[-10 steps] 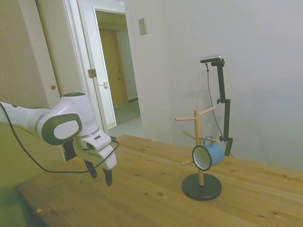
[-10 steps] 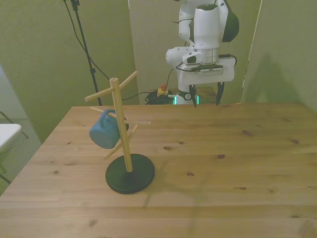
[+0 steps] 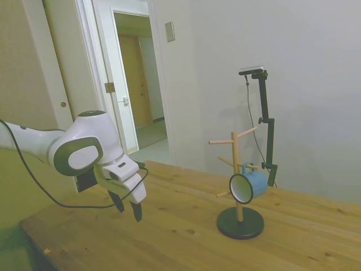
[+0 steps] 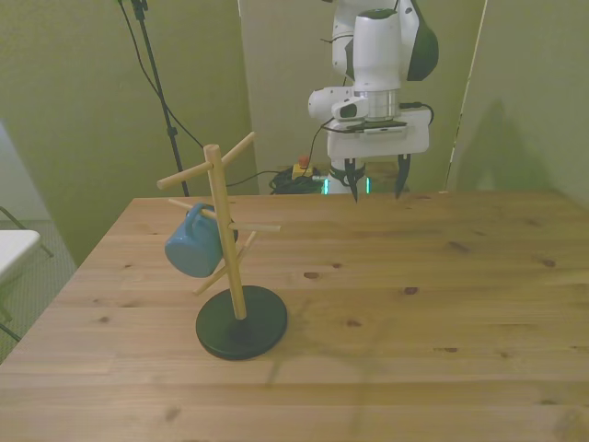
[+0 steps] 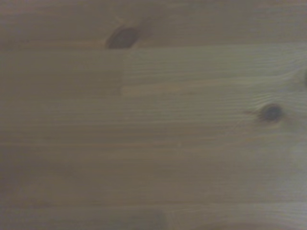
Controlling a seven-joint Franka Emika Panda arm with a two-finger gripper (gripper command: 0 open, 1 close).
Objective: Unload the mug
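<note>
Mug [image 3: 249, 184] is seen hung by its handle on a lower peg of the wooden peg rack [image 4: 221, 224], unchanged from half a second ago, on the front view's left of the table [image 4: 442, 304]. Gripper [image 4: 375, 186] is held empty with fingers spread, well apart from the rack. Since the earlier frame it has been shifted slightly forward over bare wood.

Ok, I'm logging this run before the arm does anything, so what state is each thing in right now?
Mug: hanging by its handle on a lower peg, mouth sideways, untouched.
Peg rack: upright on its dark round base, other pegs bare.
Gripper: open, empty, above the table and well apart from the rack.
Door: open.
</note>
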